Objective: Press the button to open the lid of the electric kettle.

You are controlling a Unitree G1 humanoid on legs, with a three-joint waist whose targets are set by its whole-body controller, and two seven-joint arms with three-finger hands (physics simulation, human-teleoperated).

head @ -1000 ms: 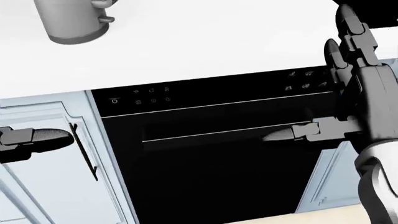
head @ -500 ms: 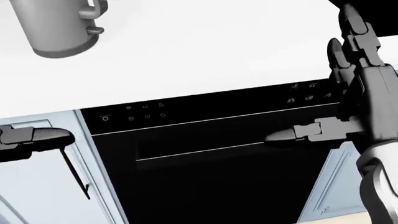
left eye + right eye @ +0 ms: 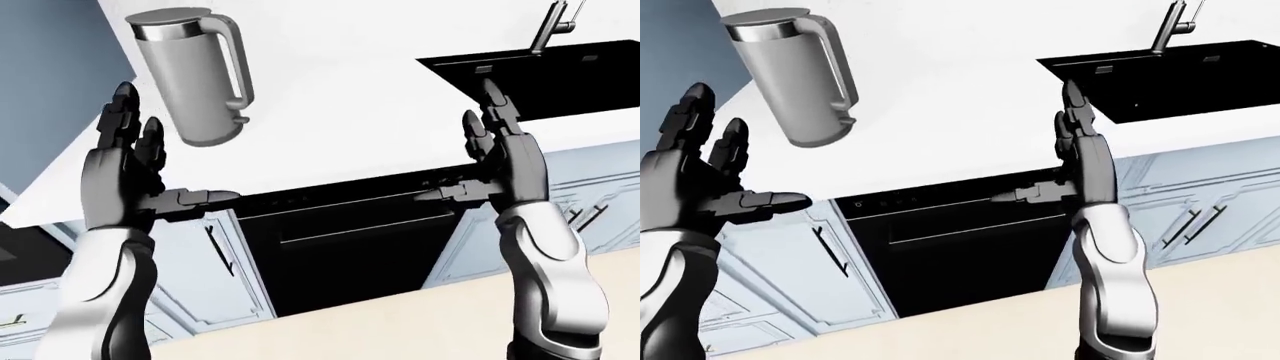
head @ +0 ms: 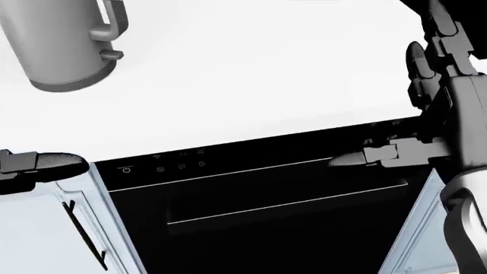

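A silver electric kettle (image 3: 190, 79) stands on the white counter (image 3: 350, 112), at the upper left of the left-eye view. Its lid (image 3: 170, 26) is down and its handle (image 3: 238, 64) faces right. My left hand (image 3: 150, 169) is raised below and left of the kettle, apart from it, open, with fingers up and the thumb (image 4: 45, 164) pointing right. My right hand (image 3: 490, 161) is also up and open, far to the right of the kettle, over the counter's near edge. Neither hand holds anything. I cannot make out the lid button.
A black dishwasher (image 3: 350, 240) sits under the counter between my hands, with pale blue cabinets (image 3: 210, 277) on both sides. A black sink (image 3: 560, 75) with a faucet (image 3: 550, 26) lies at the upper right. A tan floor strip (image 3: 400, 322) shows below.
The whole head view has shifted: counter edge, dishwasher and kettle slid down and the kettle drifted left, so the camera moved. Both hands keep their open pose.
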